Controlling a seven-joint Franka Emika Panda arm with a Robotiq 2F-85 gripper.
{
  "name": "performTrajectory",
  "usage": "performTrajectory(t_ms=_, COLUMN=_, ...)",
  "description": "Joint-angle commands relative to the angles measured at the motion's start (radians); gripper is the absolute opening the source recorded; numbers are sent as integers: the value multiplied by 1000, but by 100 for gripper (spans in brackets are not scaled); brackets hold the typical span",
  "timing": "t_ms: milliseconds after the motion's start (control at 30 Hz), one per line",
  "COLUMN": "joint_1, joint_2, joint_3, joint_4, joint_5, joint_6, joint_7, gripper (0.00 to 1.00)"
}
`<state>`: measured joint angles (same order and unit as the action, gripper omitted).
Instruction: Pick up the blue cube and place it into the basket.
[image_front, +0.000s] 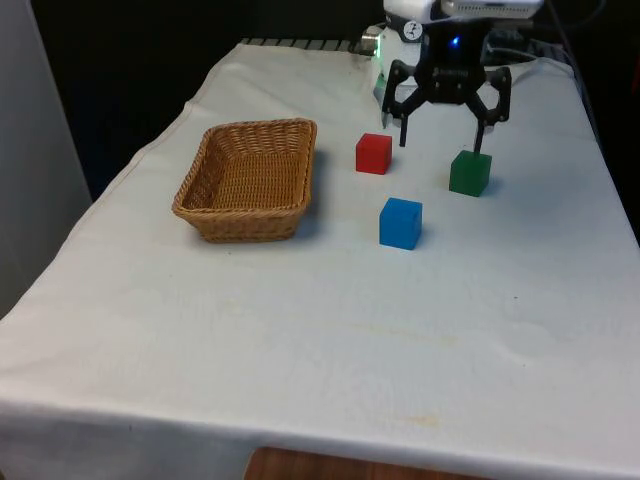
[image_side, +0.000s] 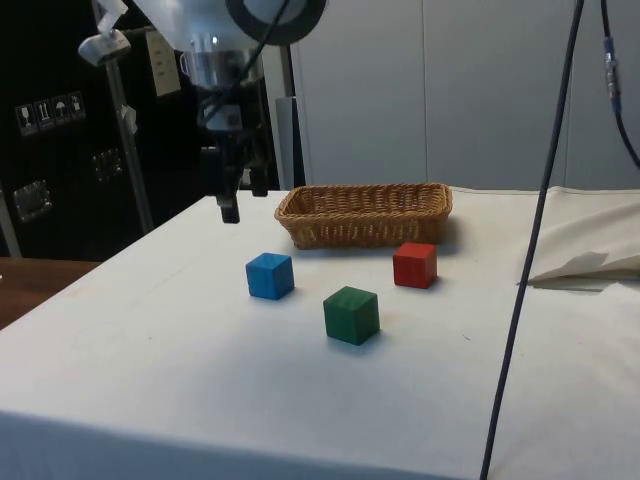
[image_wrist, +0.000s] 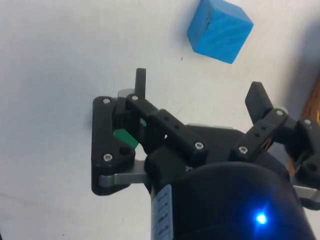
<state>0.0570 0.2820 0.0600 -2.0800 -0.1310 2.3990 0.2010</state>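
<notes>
Tool (image_front: 444, 137) spread, above cloth beside blue cube (image_front: 401, 222)

Three cubes (image_front: 400, 222) clustered beside basket (image_front: 248, 180).

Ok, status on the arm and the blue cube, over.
Gripper open, empty, hovering above the table. Blue cube on the cloth, untouched, clear of the basket. Red cube and green cube nearby, not blocking.
</notes>
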Motion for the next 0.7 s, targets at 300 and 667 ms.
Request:
performTrajectory(t_ms=300, joint_1=4, joint_2=24, joint_3=-8, joint_4=-21, joint_5=-26, joint_6=56, joint_7=48, gripper=100)
performTrajectory(t_ms=667, joint_1=-1, joint_2=57, joint_3=-6, joint_4=-28, joint_5=-35, joint_6=87, joint_7=76, gripper=100)
